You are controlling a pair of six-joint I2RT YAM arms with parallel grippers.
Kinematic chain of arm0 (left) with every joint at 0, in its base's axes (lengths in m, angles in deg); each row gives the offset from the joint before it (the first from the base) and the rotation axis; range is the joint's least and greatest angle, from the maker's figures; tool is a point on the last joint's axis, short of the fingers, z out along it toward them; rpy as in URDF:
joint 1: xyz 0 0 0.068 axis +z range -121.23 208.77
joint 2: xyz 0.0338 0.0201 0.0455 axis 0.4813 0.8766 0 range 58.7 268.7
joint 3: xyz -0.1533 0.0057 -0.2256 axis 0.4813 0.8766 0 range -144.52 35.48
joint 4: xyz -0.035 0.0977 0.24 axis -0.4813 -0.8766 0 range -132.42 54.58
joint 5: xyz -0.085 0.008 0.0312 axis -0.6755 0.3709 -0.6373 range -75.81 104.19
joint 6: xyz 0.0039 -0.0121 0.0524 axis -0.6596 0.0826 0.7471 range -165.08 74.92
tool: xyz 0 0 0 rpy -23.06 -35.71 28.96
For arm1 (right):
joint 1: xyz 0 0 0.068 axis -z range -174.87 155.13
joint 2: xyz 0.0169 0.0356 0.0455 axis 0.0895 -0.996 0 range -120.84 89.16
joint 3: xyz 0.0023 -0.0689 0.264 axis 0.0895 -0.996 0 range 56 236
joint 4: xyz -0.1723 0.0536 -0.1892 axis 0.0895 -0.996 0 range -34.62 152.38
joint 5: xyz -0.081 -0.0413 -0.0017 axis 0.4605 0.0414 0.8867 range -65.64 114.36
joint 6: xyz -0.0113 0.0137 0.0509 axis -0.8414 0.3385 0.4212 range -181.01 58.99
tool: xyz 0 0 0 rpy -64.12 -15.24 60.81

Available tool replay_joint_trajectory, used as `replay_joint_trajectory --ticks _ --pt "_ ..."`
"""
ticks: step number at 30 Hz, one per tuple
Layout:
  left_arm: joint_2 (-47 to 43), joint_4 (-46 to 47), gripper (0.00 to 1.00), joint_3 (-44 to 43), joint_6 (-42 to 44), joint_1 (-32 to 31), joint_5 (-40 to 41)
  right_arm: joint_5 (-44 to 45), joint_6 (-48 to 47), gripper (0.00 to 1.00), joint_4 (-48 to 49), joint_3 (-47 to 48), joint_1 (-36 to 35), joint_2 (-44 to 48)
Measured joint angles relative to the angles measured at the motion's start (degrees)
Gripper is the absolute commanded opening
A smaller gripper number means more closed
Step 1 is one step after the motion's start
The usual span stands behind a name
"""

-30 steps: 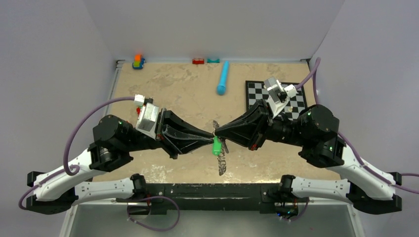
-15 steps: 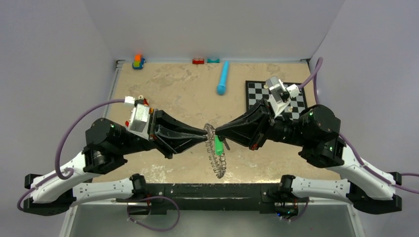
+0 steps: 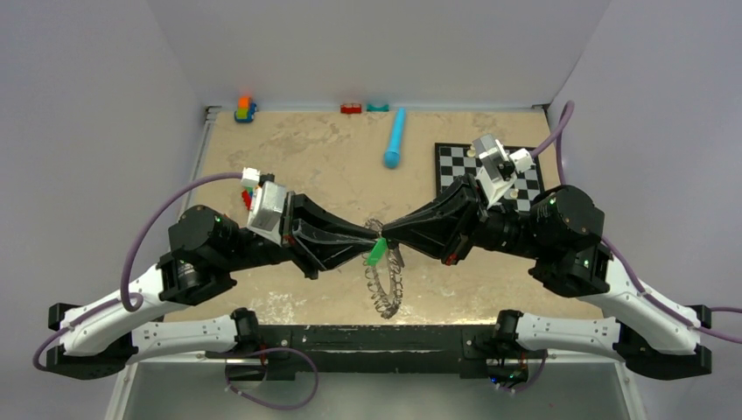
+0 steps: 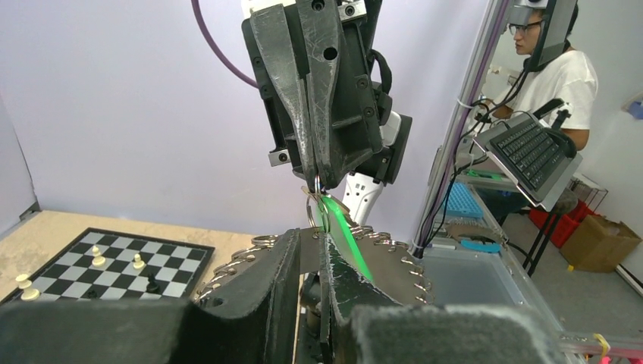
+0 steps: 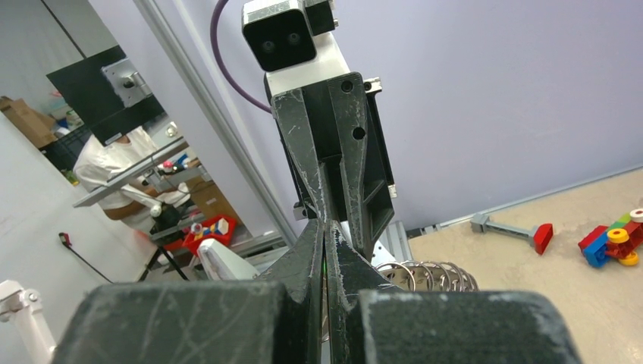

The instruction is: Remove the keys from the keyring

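The keyring (image 3: 385, 290), a thin grey hoop rimmed with small silver rings, hangs on edge between my two grippers above the table's near middle. The green-headed key (image 3: 376, 252) slants down from the point where the tips meet. My left gripper (image 3: 374, 238) is nearly shut at the keyring's upper rim; in the left wrist view its tips (image 4: 318, 241) are in front of the grey metal (image 4: 394, 262) beside the green key (image 4: 345, 231). My right gripper (image 3: 388, 235) is shut tip to tip against it. In the right wrist view (image 5: 326, 227) a green sliver shows between its closed fingers.
A blue cylinder (image 3: 395, 138) lies at the back centre. A chessboard (image 3: 455, 163) with small pieces sits at the back right, partly under my right arm. Small toy bricks (image 3: 245, 108) line the back edge. A red piece (image 3: 246, 198) lies by my left wrist.
My left gripper pulled back to the left and then closed in again on the ring. The ring has swung and now hangs more open-faced; the green key has tilted.
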Motion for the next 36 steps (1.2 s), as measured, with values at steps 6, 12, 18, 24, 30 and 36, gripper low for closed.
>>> replay_joint_trajectory --ticks 6,12,18,24,30,36 --pt "0.0 0.0 0.18 0.0 0.0 0.0 -0.3 0.0 0.0 0.0 0.1 0.0 0.0 0.0" --pt "0.0 0.1 0.18 0.0 0.0 -0.3 -0.4 0.0 0.0 0.0 0.1 0.0 0.0 0.0" --pt "0.0 0.1 0.2 0.0 -0.1 -0.3 -0.8 0.0 -0.1 0.0 0.0 0.0 0.0 0.0" --pt "0.0 0.2 0.24 0.0 -0.4 -0.3 -1.3 0.0 -0.2 0.0 0.0 0.0 0.0 0.0" --pt "0.2 0.2 0.28 0.0 -0.6 -0.3 -1.5 0.0 -0.3 0.0 0.0 0.0 0.0 -0.2" --pt "0.1 0.4 0.3 0.0 -0.6 -0.4 -1.8 0.0 -0.5 0.0 -0.1 0.0 0.0 -0.5"
